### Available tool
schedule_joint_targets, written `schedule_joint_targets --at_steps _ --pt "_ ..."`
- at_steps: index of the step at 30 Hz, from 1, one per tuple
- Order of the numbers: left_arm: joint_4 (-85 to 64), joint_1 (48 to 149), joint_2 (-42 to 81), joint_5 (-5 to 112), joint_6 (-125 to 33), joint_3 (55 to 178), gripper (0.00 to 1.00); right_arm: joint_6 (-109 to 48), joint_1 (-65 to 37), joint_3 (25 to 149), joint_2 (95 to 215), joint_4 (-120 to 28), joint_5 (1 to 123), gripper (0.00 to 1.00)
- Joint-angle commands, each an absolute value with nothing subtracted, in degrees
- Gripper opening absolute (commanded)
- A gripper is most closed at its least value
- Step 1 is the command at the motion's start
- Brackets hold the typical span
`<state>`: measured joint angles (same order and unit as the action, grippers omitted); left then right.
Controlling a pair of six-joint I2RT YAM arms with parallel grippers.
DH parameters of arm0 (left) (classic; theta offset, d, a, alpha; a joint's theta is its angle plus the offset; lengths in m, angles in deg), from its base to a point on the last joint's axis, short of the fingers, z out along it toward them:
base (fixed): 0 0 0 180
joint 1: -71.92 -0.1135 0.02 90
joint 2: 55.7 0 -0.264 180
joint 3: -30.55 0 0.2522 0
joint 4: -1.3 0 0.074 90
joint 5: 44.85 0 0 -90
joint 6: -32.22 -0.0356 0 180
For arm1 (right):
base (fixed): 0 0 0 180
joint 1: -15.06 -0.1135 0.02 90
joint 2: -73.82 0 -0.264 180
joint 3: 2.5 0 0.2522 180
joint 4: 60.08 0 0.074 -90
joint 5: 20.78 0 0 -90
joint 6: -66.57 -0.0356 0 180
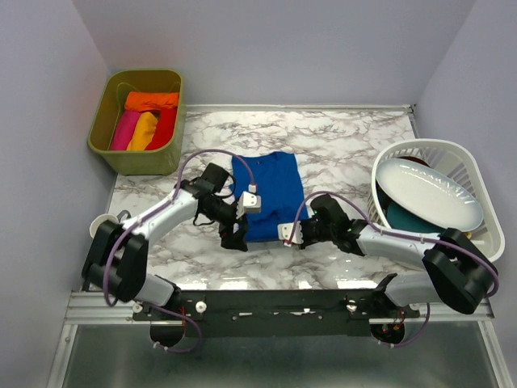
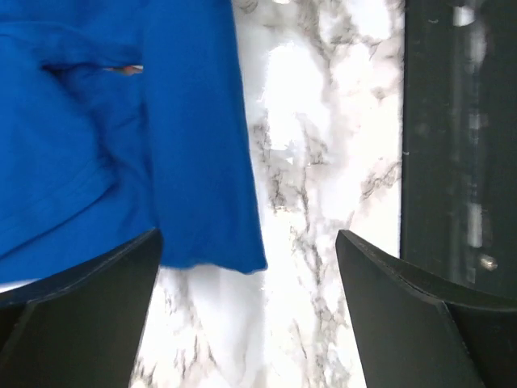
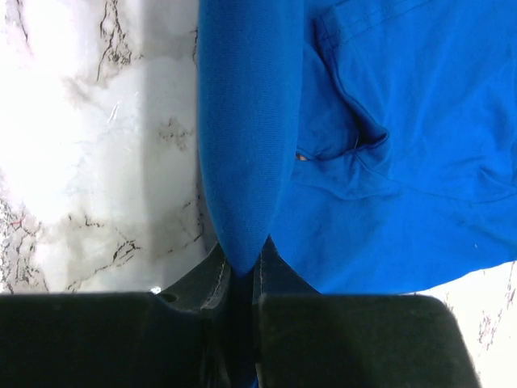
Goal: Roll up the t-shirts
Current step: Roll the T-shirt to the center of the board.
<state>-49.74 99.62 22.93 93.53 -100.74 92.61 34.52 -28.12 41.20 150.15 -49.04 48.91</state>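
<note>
Pinching blue t-shirt (image 3: pixel 388 121) edge (right gripper (image 3: pixel 242 273))

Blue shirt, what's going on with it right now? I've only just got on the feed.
Both arms are at the blue shirt, which lies folded on the table. The right gripper is shut on a fold at the shirt's near right corner. The left gripper is open at the near left corner, gripping nothing. Other rolled shirts sit in the green bin at the far left.
</note>
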Motion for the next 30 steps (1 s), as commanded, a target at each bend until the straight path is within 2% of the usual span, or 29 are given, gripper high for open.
schedule_joint_targets --at_steps 1,11,15,18,22,27,28,30 --pt "-27.15 103.89 10.48 80.23 -93.47 81.94 0.99 32.29 -28.36 44.66 151.95 -44.03 48.74 0.10" --pt "-19.49 113.92 14.16 68.97 -90.21 79.02 0.99 30.89 -28.28 44.93 151.78 -42.63 48.39 0.11" --pt "-20.89 115.42 16.54 66.25 -92.22 79.73 0.91 30.62 -28.28 44.66 151.08 -42.80 48.13 0.11" --pt "-21.16 115.42 17.95 64.22 -93.54 78.33 0.82 30.53 -28.28 44.40 150.55 -42.71 47.96 0.11" --pt "-23.18 115.08 17.51 66.32 -93.20 78.15 0.57 30.80 -28.28 44.31 150.28 -42.10 47.60 0.12" --pt "-27.66 114.37 18.39 72.21 -91.97 82.72 0.41 31.32 -28.28 45.45 150.63 -39.56 45.94 0.13" --pt "-29.93 114.37 18.56 73.00 -92.23 83.33 0.30 31.50 -28.28 46.67 150.90 -38.51 45.41 0.13" --pt "-34.75 113.93 20.05 75.89 -92.67 85.88 0.19 31.94 -28.28 47.99 151.07 -34.12 42.70 0.13"
